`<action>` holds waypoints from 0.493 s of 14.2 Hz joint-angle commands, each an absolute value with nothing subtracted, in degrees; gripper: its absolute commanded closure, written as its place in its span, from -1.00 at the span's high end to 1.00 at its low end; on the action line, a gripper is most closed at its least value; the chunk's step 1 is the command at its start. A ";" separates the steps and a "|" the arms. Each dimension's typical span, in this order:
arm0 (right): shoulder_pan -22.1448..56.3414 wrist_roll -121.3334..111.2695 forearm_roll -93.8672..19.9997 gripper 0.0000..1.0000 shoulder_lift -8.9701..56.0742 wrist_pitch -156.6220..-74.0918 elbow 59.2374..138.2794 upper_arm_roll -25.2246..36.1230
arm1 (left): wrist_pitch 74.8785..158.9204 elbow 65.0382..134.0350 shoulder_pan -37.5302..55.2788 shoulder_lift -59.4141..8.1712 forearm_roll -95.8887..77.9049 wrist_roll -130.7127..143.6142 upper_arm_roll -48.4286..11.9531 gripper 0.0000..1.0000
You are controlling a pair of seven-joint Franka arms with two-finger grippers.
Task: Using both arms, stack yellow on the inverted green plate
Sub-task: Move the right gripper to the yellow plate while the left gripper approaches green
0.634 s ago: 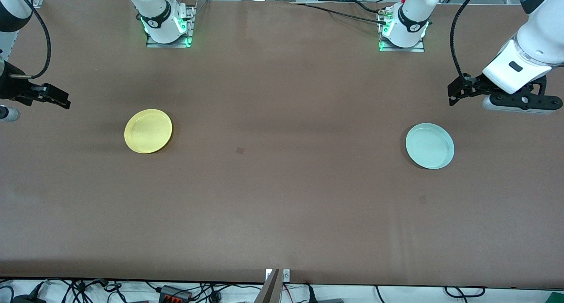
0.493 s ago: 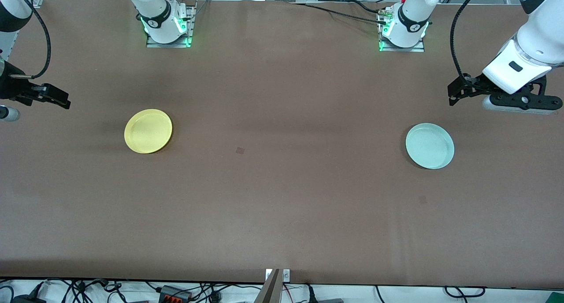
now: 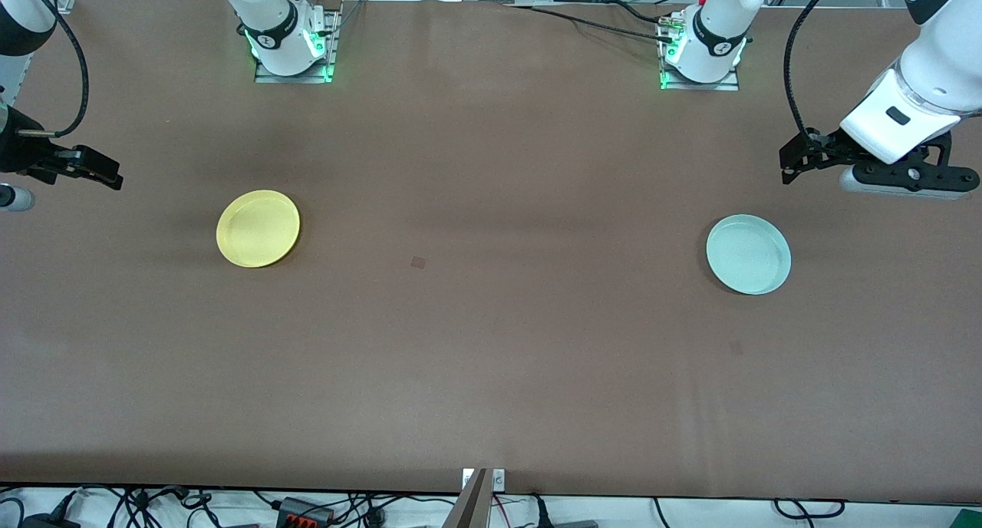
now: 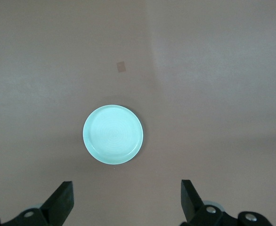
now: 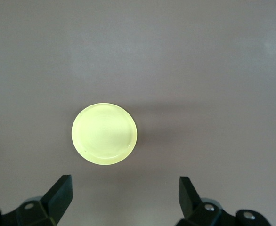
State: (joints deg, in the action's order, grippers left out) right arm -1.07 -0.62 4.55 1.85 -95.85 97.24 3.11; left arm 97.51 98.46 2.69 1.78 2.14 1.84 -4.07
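Brown tabletop [image 3: 491, 344] stretches wide with 2 plates on it, well apart. Toward the right arm's end lies the yellow plate [image 3: 258, 228], flat on the surface; toward the left arm's end lies the green plate [image 3: 748, 254], also flat, faint concentric rings showing on its upturned face in the left wrist view. Neither plate is touched. Left end effector [image 4: 126, 205] hangs in the air near the green plate, fingers spread wide apart and empty. Right end effector [image 5: 124, 202] hangs near the yellow plate — fingers likewise wide apart, holding nothing.
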 commanded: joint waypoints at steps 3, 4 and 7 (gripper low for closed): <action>-1.41 -0.88 3.52 1.00 0.70 -95.62 98.35 2.81 | 95.98 94.32 2.73 -2.18 1.85 1.32 -4.04 1.00; -1.32 -0.79 3.52 1.00 0.70 -95.62 98.26 2.81 | 96.06 93.18 2.55 -3.42 1.76 1.32 -4.04 1.00; -1.41 -0.79 3.52 1.00 0.70 -95.62 98.26 2.81 | 96.15 89.92 2.20 -8.51 1.85 1.41 -4.04 1.00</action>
State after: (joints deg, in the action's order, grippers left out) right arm -1.07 -0.63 4.51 1.85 -95.85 97.29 3.07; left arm 97.55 94.82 2.61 -3.41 2.14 1.84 -4.01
